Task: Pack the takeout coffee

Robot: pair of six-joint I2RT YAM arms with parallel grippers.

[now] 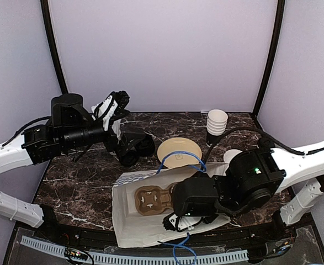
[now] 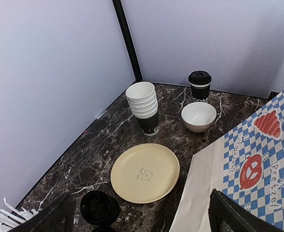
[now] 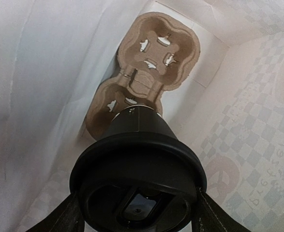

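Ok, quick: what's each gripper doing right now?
Left gripper: open, empty.
Right gripper: closed on a lidded coffee cup inside the bag.

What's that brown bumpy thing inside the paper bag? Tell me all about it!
It is a brown pressed-cardboard cup carrier with two round pockets joined by a narrow middle, lying flat on the bottom of the white paper bag. The far pocket is empty, its cut flaps showing. The near one is mostly hidden by a black lidded coffee cup in the right claw; whether they touch is unclear.
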